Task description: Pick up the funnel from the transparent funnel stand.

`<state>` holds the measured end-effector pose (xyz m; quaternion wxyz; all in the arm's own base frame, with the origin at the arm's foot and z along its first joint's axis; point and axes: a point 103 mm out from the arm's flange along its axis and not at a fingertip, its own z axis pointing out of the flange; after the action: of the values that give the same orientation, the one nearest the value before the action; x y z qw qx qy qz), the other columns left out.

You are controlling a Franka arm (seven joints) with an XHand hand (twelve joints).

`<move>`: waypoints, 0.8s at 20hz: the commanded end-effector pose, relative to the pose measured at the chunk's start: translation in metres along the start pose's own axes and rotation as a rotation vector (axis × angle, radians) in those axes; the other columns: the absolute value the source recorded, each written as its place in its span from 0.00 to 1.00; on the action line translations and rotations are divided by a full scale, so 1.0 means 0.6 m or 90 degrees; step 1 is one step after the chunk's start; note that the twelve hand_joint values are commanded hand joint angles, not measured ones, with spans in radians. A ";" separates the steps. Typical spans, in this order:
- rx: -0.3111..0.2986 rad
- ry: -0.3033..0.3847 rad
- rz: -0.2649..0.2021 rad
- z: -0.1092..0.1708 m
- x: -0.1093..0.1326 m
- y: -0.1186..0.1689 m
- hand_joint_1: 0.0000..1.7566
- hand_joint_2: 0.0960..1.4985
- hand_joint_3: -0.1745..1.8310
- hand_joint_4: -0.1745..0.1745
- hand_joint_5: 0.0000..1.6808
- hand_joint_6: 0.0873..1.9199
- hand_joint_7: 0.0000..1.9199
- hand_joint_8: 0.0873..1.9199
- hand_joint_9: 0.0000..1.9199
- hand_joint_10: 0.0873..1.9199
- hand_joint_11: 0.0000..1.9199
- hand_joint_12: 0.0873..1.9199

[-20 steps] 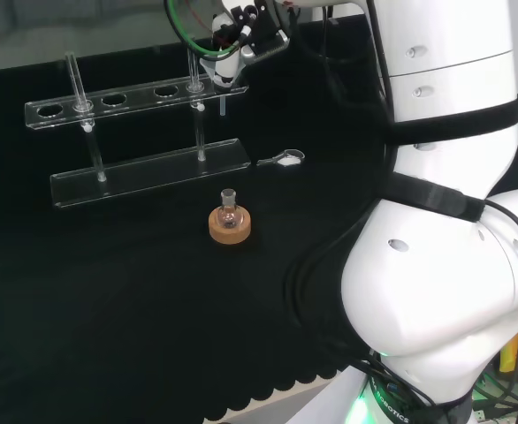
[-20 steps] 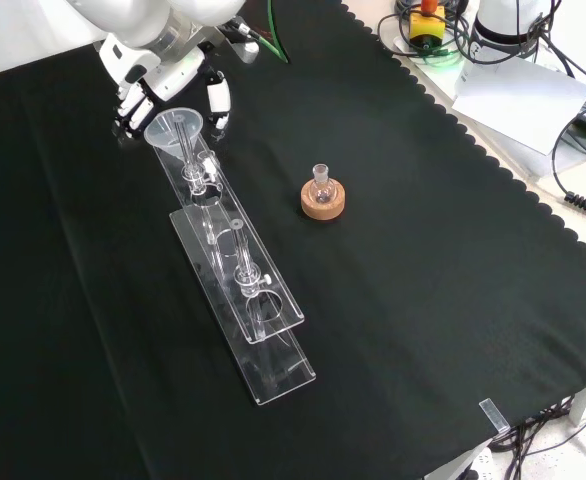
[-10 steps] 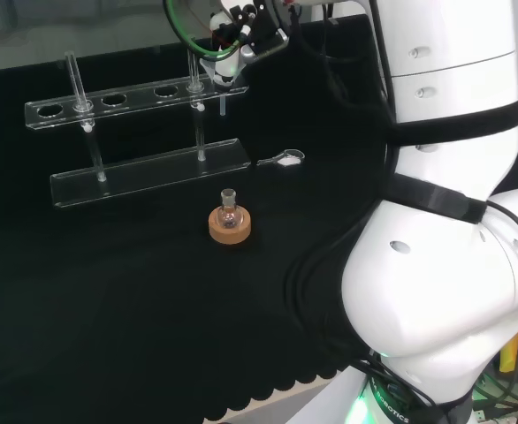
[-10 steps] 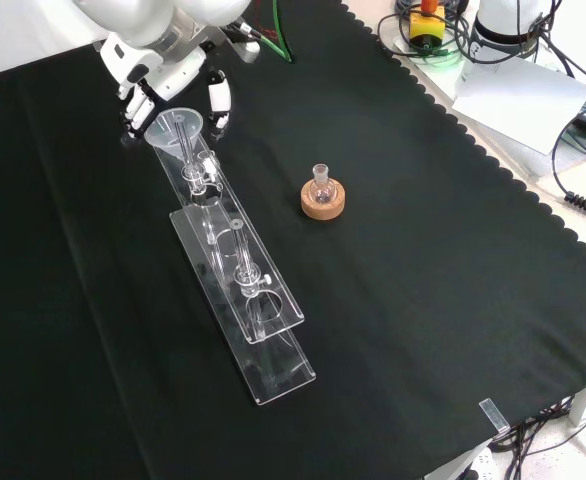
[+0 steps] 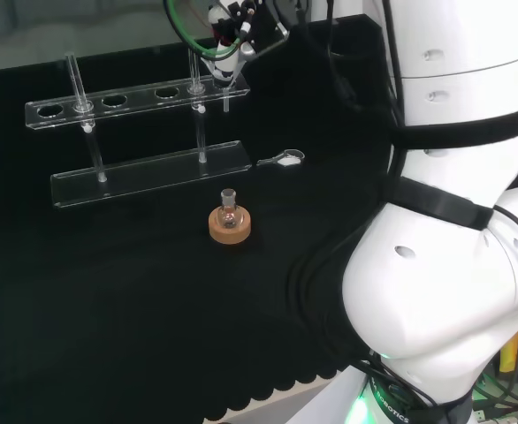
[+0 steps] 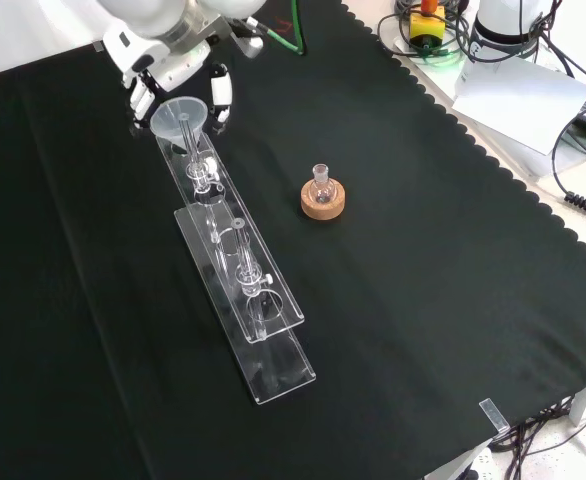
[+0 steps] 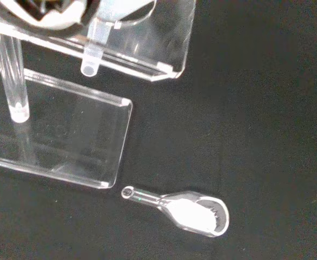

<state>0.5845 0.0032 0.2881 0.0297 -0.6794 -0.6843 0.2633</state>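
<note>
Since a second ago the hand [image 6: 178, 72] has risen, lifting the funnel [image 6: 180, 112] partly out of the transparent funnel stand's [image 6: 241, 283] end hole; its fingers are curled round the funnel's rim. A small flask on a cork ring [image 6: 322, 198] stands well apart.

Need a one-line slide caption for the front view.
Robot hand grips the funnel at the far end of the clear stand; small flask on cork ring nearby.
</note>
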 end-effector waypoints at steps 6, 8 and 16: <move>-0.070 -0.013 0.039 -0.098 -0.042 -0.105 0.53 0.41 0.39 0.44 0.54 0.33 0.40 0.36 0.56 0.24 0.36 0.60; -0.076 -0.012 0.046 -0.100 -0.047 -0.128 0.53 0.41 0.39 0.44 0.54 0.33 0.40 0.36 0.56 0.24 0.36 0.60; -0.086 -0.019 0.068 -0.087 -0.042 -0.221 0.53 0.41 0.40 0.42 0.54 0.34 0.40 0.36 0.56 0.24 0.36 0.59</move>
<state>0.5269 0.0009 0.3836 -0.0260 -0.7017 -0.6743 0.2283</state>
